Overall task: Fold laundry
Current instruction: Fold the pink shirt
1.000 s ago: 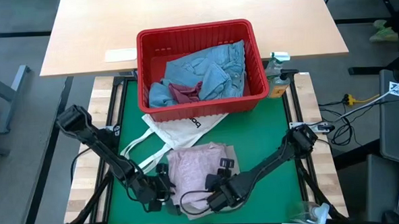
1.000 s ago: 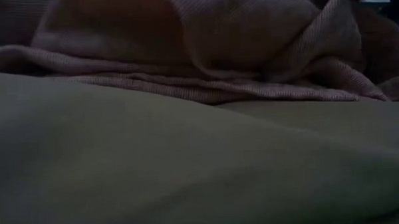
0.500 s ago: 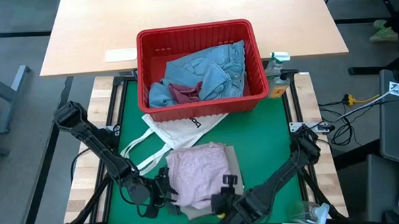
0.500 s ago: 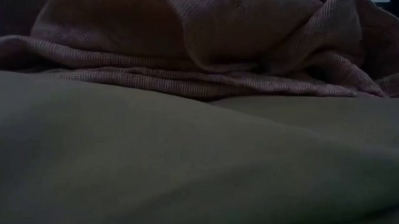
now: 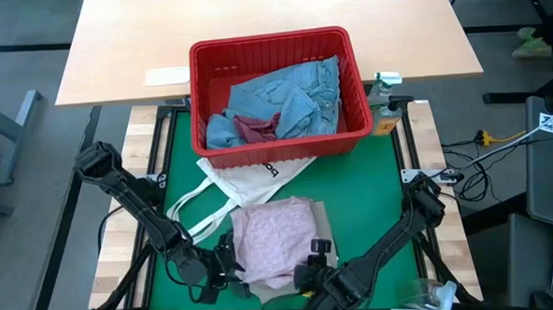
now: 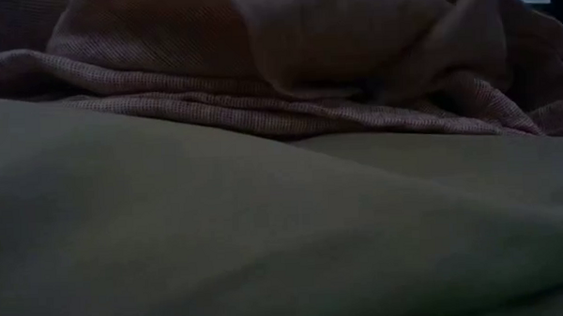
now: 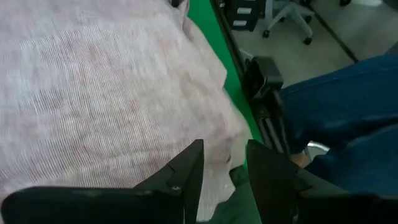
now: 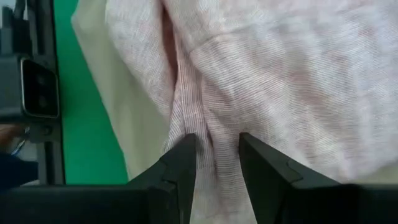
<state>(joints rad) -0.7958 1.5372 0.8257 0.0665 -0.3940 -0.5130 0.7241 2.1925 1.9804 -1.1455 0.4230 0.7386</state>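
Laundry day at the counter (image 5: 353,184): both my claws work the near edge, around six o'clock on the green mat, where the mottled pink top (image 5: 273,239) lies on a beige garment (image 5: 264,291). My right claw (image 8: 214,163) hovers above the pink fabric with its two fingers part open and empty, as its wrist view shows plainly. My left claw (image 7: 224,171) sits at the pink top's seven o'clock corner, fingers a little apart and holding nothing. I judge the fold of the pink top to be done, both claws raised off it at the near side. Next move, as I read it, calls for leaving the pink top lying as it is, without dragging the beige piece beneath. At twelve o'clock stands the red plastic basket (image 5: 199,102), holding light blue denim jeans (image 5: 297,93) and a dark reddish scrap (image 5: 255,128). Between basket and pink top sprawls a white tote bag (image 5: 245,180)
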